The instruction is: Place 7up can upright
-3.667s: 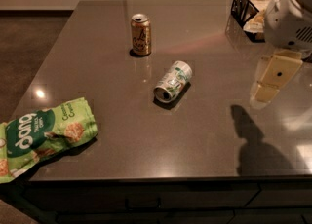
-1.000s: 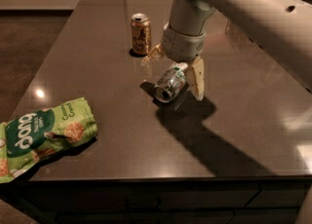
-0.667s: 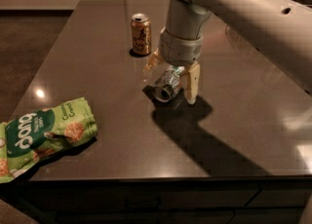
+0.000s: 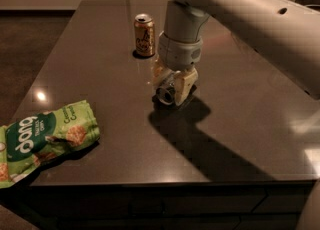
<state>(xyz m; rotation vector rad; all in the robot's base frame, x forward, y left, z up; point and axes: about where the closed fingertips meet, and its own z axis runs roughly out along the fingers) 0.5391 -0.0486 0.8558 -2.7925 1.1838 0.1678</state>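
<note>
The jaws of the gripper (image 4: 173, 87) are closing on both sides of the 7up can (image 4: 164, 94), which lies on its side near the middle of the dark table (image 4: 100, 74). A gold-brown can (image 4: 144, 35) stands upright just behind. A green dang snack bag (image 4: 45, 136) lies at the front left edge.

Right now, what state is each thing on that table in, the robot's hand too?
7up can: on its side on the table, not yet upright.
gripper: low over mid-table, closing on the 7up can.
gold-brown can: upright, apart behind the gripper.
snack bag: lying flat, front left corner.
</note>
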